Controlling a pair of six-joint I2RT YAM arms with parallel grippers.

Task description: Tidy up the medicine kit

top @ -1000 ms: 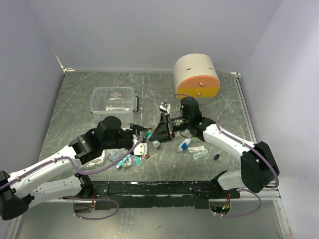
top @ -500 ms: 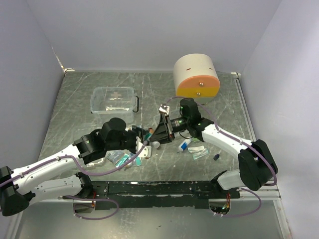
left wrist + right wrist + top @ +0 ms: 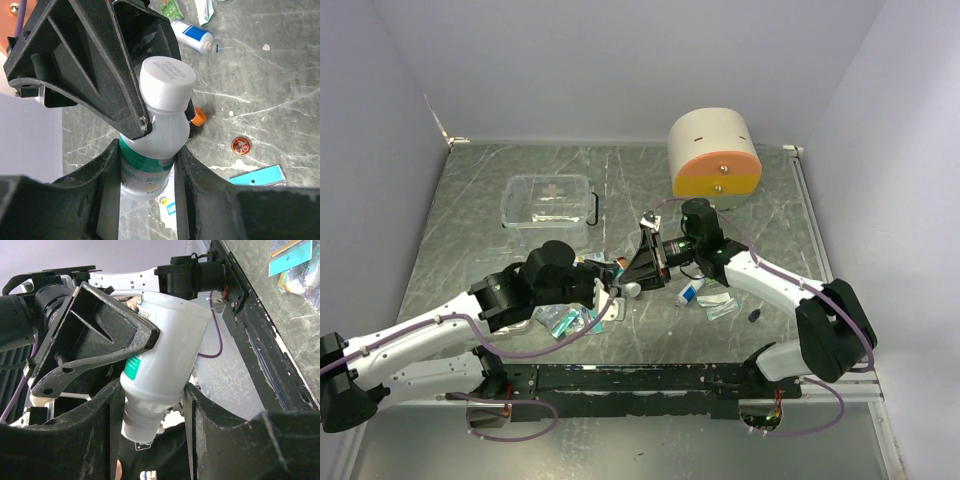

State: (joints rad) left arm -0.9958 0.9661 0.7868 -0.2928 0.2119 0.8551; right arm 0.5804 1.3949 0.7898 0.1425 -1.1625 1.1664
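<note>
A white bottle [image 3: 159,145] with a green label and a white cap hangs above the table between both arms. My right gripper [image 3: 152,405] is shut on it near its neck [image 3: 150,410]. My left gripper [image 3: 147,165] is closed on the labelled body, with a finger on each side. In the top view the two grippers meet at mid-table, the left gripper [image 3: 608,288] facing the right gripper [image 3: 645,262]. The medicine kit [image 3: 548,200], a clear box with a black handle, stands at the back left, apart from both arms.
A beige cabinet [image 3: 713,153] with an orange front stands at the back right. Loose items lie under the arms: a blue-and-white tube [image 3: 688,293], teal packets [image 3: 565,320], a green packet [image 3: 722,306], a red round tin [image 3: 240,145] and a small dark piece [image 3: 754,315].
My left gripper has stayed at the bottle and its jaws have narrowed round the bottle's body. The right gripper has kept its hold and barely moved.
</note>
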